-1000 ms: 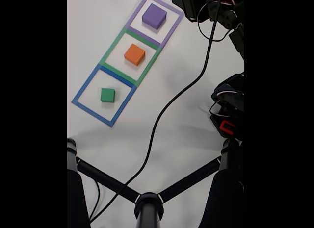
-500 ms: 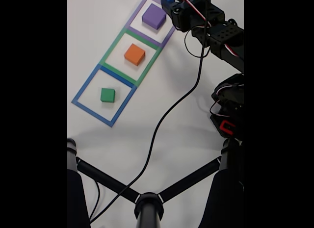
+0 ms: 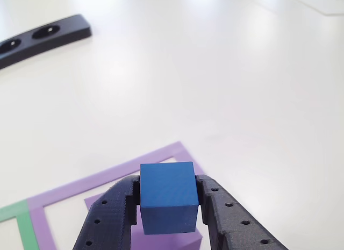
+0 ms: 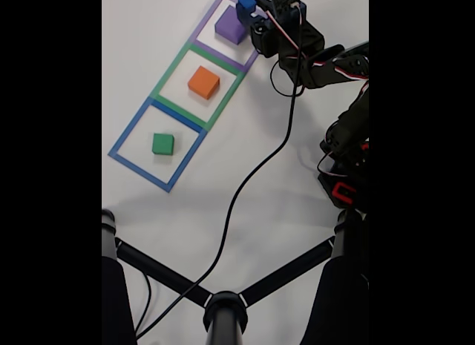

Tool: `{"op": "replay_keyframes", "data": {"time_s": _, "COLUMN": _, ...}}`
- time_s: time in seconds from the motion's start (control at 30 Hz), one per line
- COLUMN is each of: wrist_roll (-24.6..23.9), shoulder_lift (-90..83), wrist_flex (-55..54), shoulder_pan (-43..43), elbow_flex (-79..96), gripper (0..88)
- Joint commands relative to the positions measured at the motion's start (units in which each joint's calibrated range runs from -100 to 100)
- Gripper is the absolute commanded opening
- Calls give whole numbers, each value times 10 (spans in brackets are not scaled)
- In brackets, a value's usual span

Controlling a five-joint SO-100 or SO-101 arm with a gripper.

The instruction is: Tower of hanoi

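Observation:
My gripper [image 3: 167, 199] is shut on a small blue cube [image 3: 167, 197], held between both black fingers. In the fixed view the gripper [image 4: 249, 7] carries the blue cube [image 4: 246, 2] over the right edge of the purple cube [image 4: 228, 27], which sits inside the purple square outline [image 4: 204, 26]. The other view shows the purple cube [image 3: 161, 241] just below the blue one. An orange cube [image 4: 203, 82] lies in the green outline [image 4: 165, 79], and a green cube [image 4: 162, 144] lies in the blue outline [image 4: 128, 136].
A black cable [image 4: 252, 167] runs across the white table from the arm down to a black tripod-like stand [image 4: 223, 308] at the bottom. The arm's base [image 4: 345, 174] stands at the right. A black power strip [image 3: 43, 37] lies at the far left in the other view.
The arm has swung left, carrying the blue cube from the top right edge to above the purple cube. The three cubes in the outlines have not moved.

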Motion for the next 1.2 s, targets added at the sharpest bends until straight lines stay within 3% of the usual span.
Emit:
{"op": "replay_keyframes", "data": {"time_s": 0.0, "wrist_roll": 4, "shoulder_lift": 41, "wrist_flex": -60, "shoulder_pan": -14, "elbow_flex": -35, "gripper": 19}}
{"op": "replay_keyframes", "data": {"time_s": 0.77, "wrist_roll": 4, "shoulder_lift": 149, "wrist_flex": -128, "shoulder_pan": -24, "elbow_flex": -67, "gripper": 34}}
{"op": "replay_keyframes", "data": {"time_s": 1.17, "wrist_roll": 4, "shoulder_lift": 155, "wrist_flex": -138, "shoulder_pan": -25, "elbow_flex": -64, "gripper": 171}}
